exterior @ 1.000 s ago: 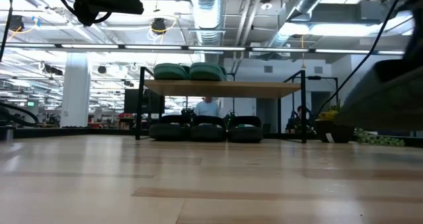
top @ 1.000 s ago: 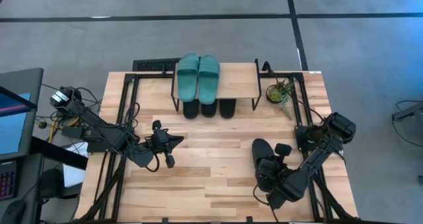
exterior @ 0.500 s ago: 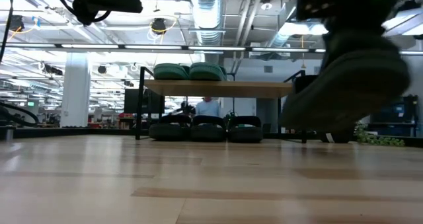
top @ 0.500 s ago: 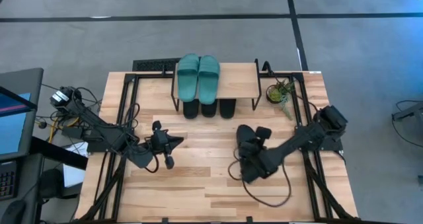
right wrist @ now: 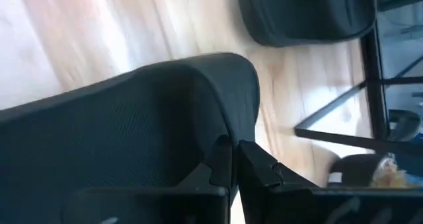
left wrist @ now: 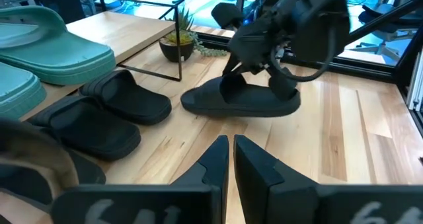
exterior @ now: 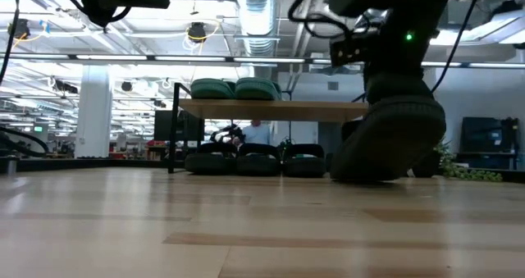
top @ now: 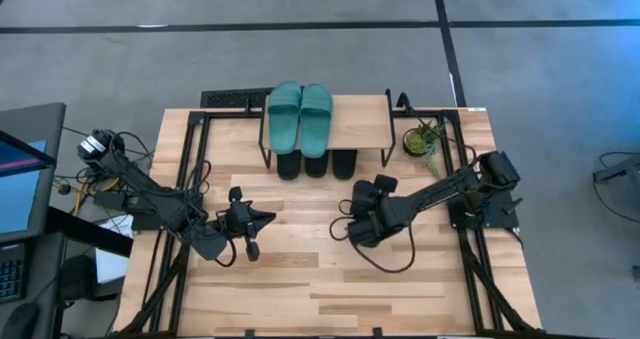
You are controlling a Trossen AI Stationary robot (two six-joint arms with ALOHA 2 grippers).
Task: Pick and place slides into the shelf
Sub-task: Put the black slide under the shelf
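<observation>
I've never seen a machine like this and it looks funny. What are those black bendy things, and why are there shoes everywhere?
Those bendy things are two robot arms at a wooden table. Each ends in a two-finger pincher called a gripper. One picture looks straight down from above, one peeks across the tabletop, and two come from cameras on the arms' wrists.

The right gripper is shut on a black slide, carrying it toward the little shelf. The left gripper waits, shut and empty.

A teal pair sits on top of the shelf. Three black slides are tucked underneath. A small potted plant stands beside the shelf.
</observation>
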